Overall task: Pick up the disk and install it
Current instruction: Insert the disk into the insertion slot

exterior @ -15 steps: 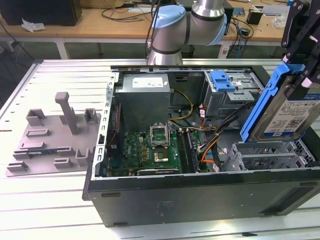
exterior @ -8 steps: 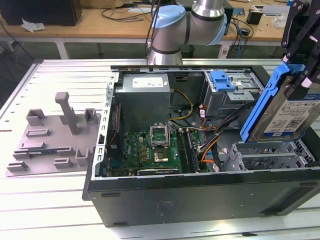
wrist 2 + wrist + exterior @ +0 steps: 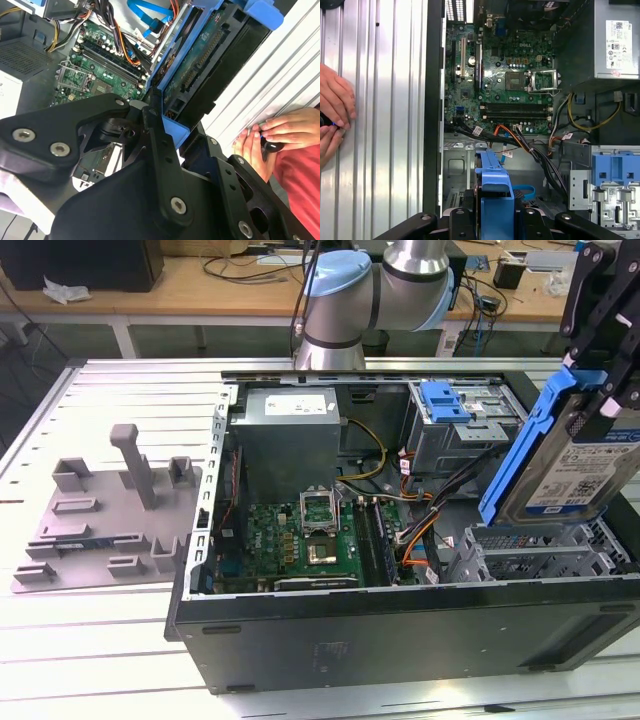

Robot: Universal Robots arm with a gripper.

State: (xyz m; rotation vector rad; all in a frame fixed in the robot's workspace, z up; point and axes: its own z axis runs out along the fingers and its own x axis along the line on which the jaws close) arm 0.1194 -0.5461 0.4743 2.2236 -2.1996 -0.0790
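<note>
- My pincer was clamped on the disk, tilted above the computer case.
- Both wrist views showed a person's hands on the worktop.

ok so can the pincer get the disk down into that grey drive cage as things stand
Probably yes. The pincer holds the disk tilted above the drive cage, and nothing appears to lie between them. The cables run close beside the cage, so they might brush.
</note>
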